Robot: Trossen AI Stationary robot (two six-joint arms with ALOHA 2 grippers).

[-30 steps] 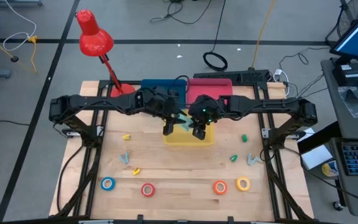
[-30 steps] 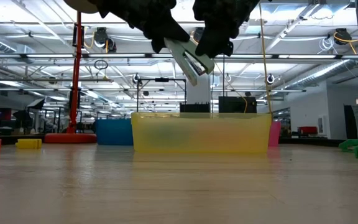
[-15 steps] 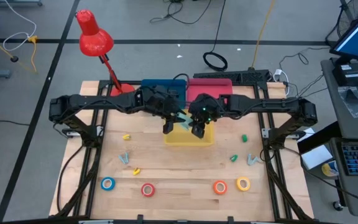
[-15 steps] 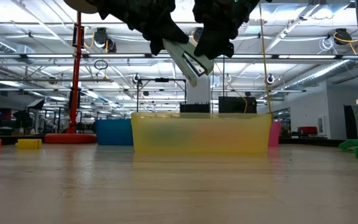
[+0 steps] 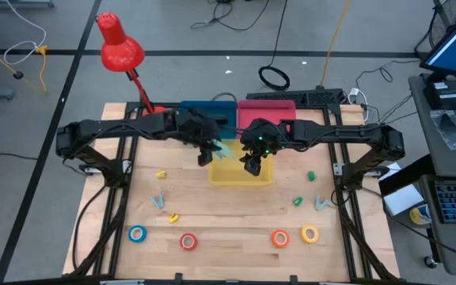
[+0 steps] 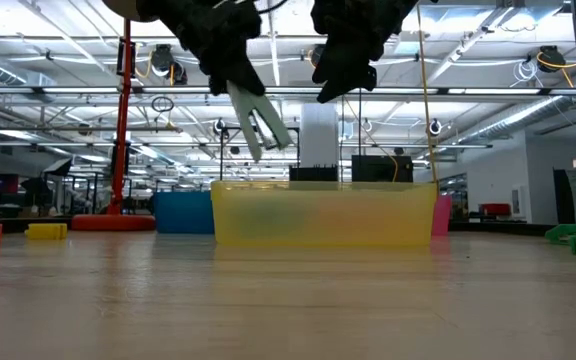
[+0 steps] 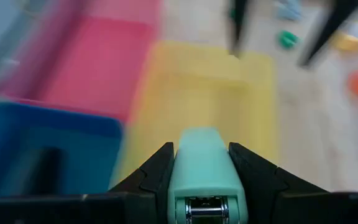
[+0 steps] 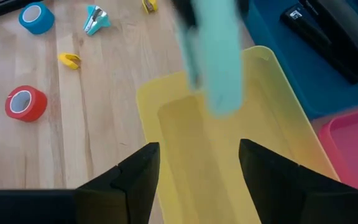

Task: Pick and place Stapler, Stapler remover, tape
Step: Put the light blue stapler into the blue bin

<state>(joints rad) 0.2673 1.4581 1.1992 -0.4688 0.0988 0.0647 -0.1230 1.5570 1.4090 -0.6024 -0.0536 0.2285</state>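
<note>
Wooden table [image 5: 212, 210] seen from above, two dark arms meeting over yellow bin [image 5: 241, 171] at centre. Blue bin [image 5: 209, 111] and pink bin [image 5: 266, 111] just behind it. Left gripper [image 5: 206, 152] clamped on mint-green stapler [image 6: 258, 120], held tilted in air above yellow bin's left end. Right gripper [image 5: 251, 165] beside it over bin, fingers spread, empty. Four tape rolls near front edge: blue [image 5: 137, 233], red [image 5: 188, 241], orange [image 5: 280, 237], yellow [image 5: 309, 233].
</note>
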